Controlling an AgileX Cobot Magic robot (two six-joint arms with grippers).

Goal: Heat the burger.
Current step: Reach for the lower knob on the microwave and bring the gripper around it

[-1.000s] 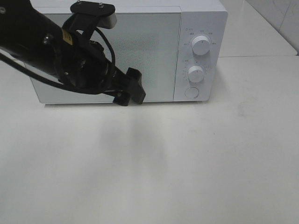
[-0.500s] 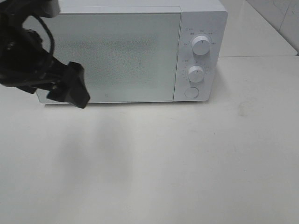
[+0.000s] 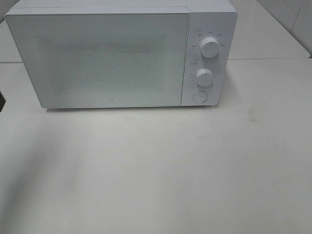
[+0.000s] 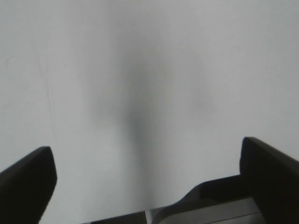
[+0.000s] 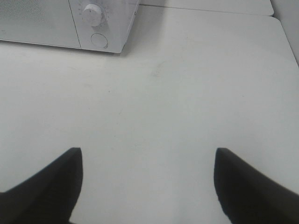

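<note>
The burger is out of view in every frame. A white microwave [image 3: 112,56] stands at the back of the table with its door [image 3: 97,61] shut; its corner with a knob [image 5: 92,15] also shows in the right wrist view. My left gripper [image 4: 147,163] is open over bare white tabletop, with nothing between its dark fingers [image 4: 28,179]. My right gripper [image 5: 147,175] is open too, above the table in front of and to the right of the microwave, its fingers [image 5: 252,186] holding nothing. Only a dark tip of my left gripper shows in the exterior high view.
The microwave's panel carries two white knobs [image 3: 209,47] [image 3: 204,77] and a round button [image 3: 199,96]. The white table [image 3: 161,170] stretches in front. A table seam [image 3: 273,59] runs to the right of the microwave.
My left arm, which was in front of the microwave door, has swung left and almost out of the exterior high view. The microwave has not moved.
</note>
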